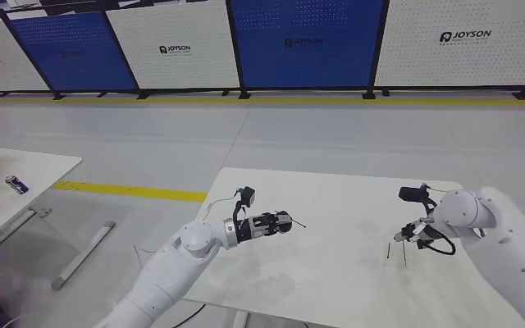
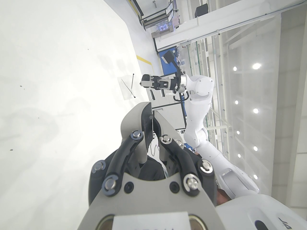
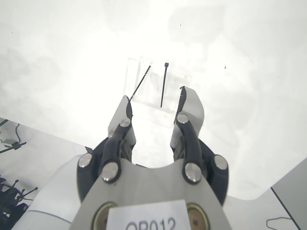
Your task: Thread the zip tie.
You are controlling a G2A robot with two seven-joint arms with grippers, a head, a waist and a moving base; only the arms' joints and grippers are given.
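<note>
My left gripper hovers over the left half of the white table, shut on a thin black zip tie that pokes out toward the table's middle. In the left wrist view this zip tie runs between the nearly closed pads of that gripper. My right gripper is open just above the table's right side. Two loose black zip ties lie in front of it on a clear plastic sheet. The top view shows them below the right gripper.
A second white table with a small can stands far left across a floor gap. Blue and white panels line the back. Several more black zip ties lie below the table's near edge.
</note>
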